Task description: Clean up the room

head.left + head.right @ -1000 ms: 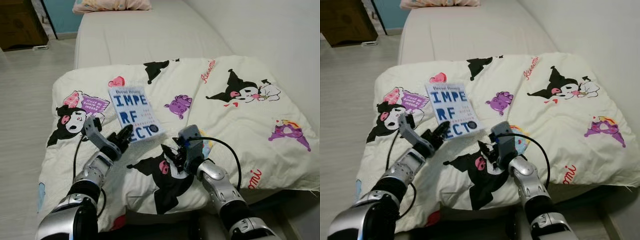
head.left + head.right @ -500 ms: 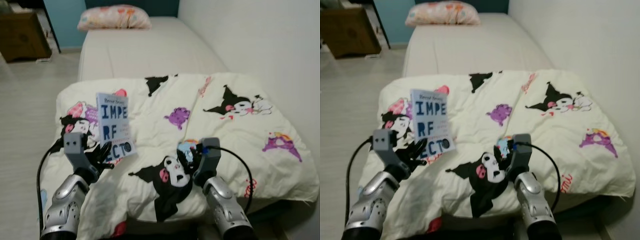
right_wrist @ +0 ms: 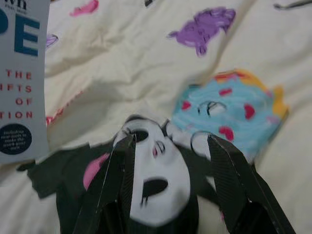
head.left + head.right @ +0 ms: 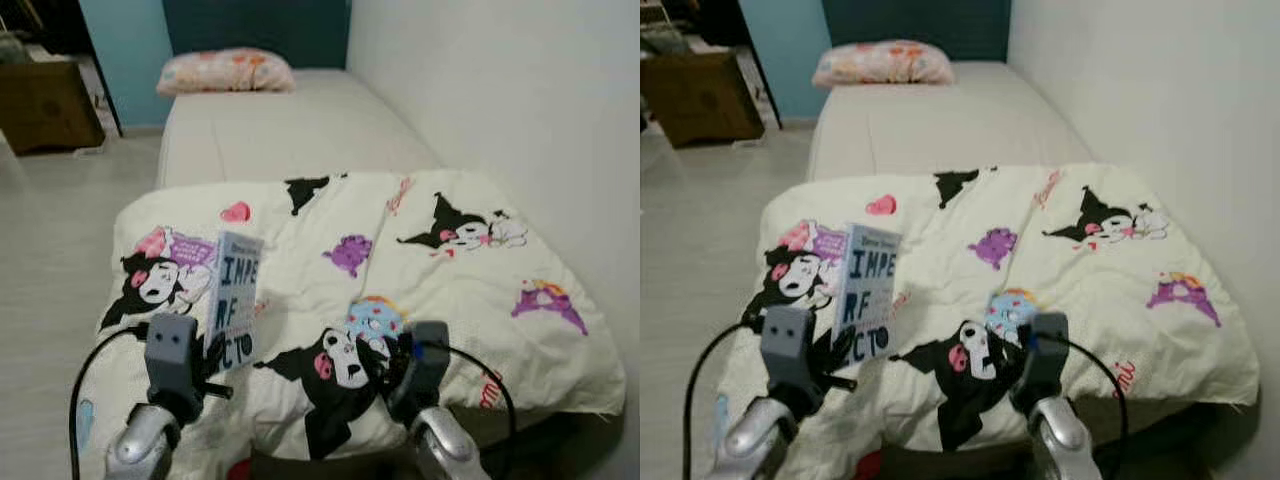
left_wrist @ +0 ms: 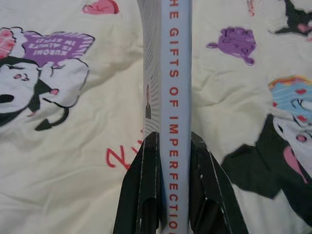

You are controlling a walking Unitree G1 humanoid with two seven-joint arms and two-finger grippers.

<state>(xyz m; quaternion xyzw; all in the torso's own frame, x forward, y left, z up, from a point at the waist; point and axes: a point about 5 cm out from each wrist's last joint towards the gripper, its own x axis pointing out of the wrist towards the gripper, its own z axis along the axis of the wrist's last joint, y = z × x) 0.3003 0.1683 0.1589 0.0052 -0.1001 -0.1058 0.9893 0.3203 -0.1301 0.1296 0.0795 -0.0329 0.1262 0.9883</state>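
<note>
A pale blue-grey book with big blue letters stands upright off the cartoon-print duvet. My left gripper is shut on its lower edge, and the spine with red lettering runs straight out between the two black fingers. My right gripper hangs open low over the duvet's front, above a white cartoon face and a light blue patch. Nothing is between its fingers. The book's cover is off to that gripper's side.
The bed runs away from me along the white wall on the right, with a floral pillow at its far end. A dark wooden cabinet stands at the far left on pale floor.
My left gripper has lifted the book off the duvet and turned it upright. Both arms have drawn back and low, and the view has tilted up toward the head of the bed.
</note>
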